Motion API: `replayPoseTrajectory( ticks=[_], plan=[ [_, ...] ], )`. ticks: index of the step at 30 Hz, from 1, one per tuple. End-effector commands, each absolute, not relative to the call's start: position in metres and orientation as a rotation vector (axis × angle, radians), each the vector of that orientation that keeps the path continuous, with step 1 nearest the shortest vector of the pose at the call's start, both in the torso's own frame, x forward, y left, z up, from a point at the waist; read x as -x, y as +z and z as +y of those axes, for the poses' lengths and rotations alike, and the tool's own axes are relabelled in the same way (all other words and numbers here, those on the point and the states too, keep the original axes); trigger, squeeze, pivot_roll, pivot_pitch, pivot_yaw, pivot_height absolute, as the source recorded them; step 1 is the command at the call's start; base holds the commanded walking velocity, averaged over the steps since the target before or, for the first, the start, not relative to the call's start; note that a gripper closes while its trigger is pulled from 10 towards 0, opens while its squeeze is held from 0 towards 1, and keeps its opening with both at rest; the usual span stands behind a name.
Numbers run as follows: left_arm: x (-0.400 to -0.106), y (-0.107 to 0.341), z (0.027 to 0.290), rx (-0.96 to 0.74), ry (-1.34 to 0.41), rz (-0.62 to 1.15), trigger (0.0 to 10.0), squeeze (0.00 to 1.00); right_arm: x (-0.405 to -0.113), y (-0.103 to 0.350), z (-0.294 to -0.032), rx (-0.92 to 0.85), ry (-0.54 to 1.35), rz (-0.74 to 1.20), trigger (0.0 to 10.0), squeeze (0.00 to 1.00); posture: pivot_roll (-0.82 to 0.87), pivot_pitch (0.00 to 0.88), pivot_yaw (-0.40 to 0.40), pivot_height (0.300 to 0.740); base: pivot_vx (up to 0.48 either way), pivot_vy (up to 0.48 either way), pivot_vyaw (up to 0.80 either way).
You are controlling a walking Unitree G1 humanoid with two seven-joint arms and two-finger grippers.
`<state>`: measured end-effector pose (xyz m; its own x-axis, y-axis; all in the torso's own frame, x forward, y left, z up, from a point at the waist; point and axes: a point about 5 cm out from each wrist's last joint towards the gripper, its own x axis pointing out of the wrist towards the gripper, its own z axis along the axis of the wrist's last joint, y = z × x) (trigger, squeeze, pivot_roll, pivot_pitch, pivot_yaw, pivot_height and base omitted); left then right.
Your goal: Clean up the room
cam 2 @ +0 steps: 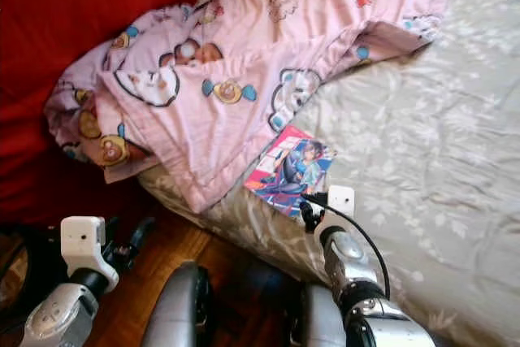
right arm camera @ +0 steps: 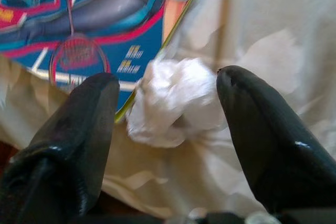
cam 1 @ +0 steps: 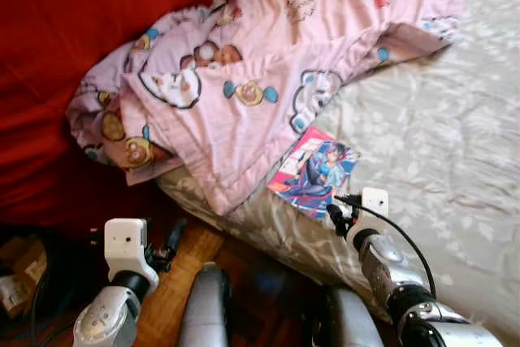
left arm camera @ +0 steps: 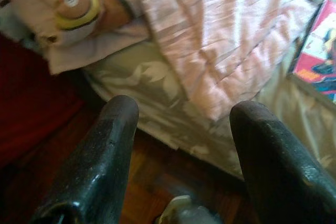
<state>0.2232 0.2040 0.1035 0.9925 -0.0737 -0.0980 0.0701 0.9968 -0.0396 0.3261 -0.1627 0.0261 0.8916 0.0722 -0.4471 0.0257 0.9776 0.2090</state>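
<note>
Crumpled white wad [right arm camera: 176, 100], apparently tissue or thin plastic, lies on the bed [cam 1: 455, 144] near its edge, just beside the lower corner of a comic-style booklet [cam 1: 313, 170]; the wrist view places it between the two fingers of the right end effector [right arm camera: 170, 129]. That end effector is open, with its fingers spread to either side of the wad and not touching it. The left end effector [left arm camera: 184, 145] is also open and holds nothing; it hangs low beside the bed over the wooden floor [cam 1: 191, 253], facing the bed's edge and the hanging corner of the pink cartoon-print blanket [cam 1: 244, 79]. The step in hand appears to be picking up the wad as litter. To do it well, keep the wad centred between the fingers, lower until the fingertips reach the grey leaf-patterned bedsheet [cam 1: 422, 168], and close gently, since the material looks soft and will compress. One finger lies over the booklet's corner, so the approach should avoid pinching the cover or gathering a fold of sheet with the wad. Count: one wad, one booklet, one blanket bunched across the head of the bed, one red surface [cam 1: 73, 54] behind the blanket, and two end effectors.
</note>
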Motion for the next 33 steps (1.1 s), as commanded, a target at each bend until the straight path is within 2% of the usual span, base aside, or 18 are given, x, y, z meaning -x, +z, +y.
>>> replayPoseTrajectory(
  ticks=[1,20,21,22,24,25,26,27,28,29,33],
  plan=[
    [-0.2168,0.1008,0.2079,0.046,-0.060,0.129,10.0,0.00,-0.3187,0.0162,-0.1612,-0.220,0.017,0.518,10.0,0.00,0.23,0.466,0.032,0.655,0.000,0.000,0.00],
    [-0.2120,0.1013,0.2057,0.047,-0.060,0.157,10.0,0.00,-0.3125,0.0094,-0.1629,-0.213,0.014,0.537,10.0,0.00,0.24,0.457,0.042,0.655,0.000,0.000,0.00],
    [-0.2117,0.1017,0.2060,0.046,-0.059,0.158,10.0,0.00,-0.3127,0.0096,-0.1615,-0.215,0.021,0.537,8.6,0.00,0.24,0.459,0.043,0.655,0.000,0.000,0.00],
    [-0.2116,0.1018,0.2063,0.045,-0.057,0.158,10.0,0.00,-0.3130,0.0098,-0.1604,-0.214,0.028,0.537,0.1,0.00,0.24,0.459,0.043,0.655,0.000,0.000,0.00],
    [-0.2113,0.1017,0.2066,0.045,-0.057,0.159,10.0,0.00,-0.3131,0.0099,-0.1595,-0.208,0.036,0.539,0.0,0.00,0.24,0.458,0.043,0.655,0.000,0.000,0.00],
    [-0.2111,0.1015,0.2066,0.045,-0.057,0.160,10.0,0.00,-0.3131,0.0099,-0.1591,-0.202,0.044,0.540,0.0,0.00,0.24,0.458,0.043,0.655,0.000,0.000,0.00],
    [-0.2106,0.1008,0.2066,0.044,-0.058,0.162,10.0,0.00,-0.3131,0.0098,-0.1583,-0.178,0.055,0.542,0.5,0.00,0.24,0.458,0.043,0.655,0.000,0.000,0.00],
    [-0.2105,0.1006,0.2067,0.044,-0.057,0.163,10.0,0.00,-0.3129,0.0096,-0.1579,-0.171,0.061,0.545,2.9,0.00,0.24,0.457,0.041,0.655,0.000,0.000,0.00],
    [-0.2105,0.1006,0.2067,0.044,-0.057,0.163,10.0,0.00,-0.3129,0.0096,-0.1579,-0.171,0.061,0.545,2.9,0.00,0.24,0.457,0.041,0.655,0.000,0.000,0.00],
    [-0.2101,0.1006,0.2068,0.043,-0.056,0.164,10.0,0.00,-0.3126,0.0092,-0.1581,-0.165,0.063,0.548,10.0,0.00,0.24,0.456,0.040,0.655,0.000,0.000,0.00],
    [-0.2091,0.1010,0.2072,0.042,-0.053,0.165,10.0,0.00,-0.3122,0.0088,-0.1590,-0.160,0.061,0.552,10.0,0.00,0.24,0.457,0.039,0.655,0.000,0.000,0.00]
  ],
)
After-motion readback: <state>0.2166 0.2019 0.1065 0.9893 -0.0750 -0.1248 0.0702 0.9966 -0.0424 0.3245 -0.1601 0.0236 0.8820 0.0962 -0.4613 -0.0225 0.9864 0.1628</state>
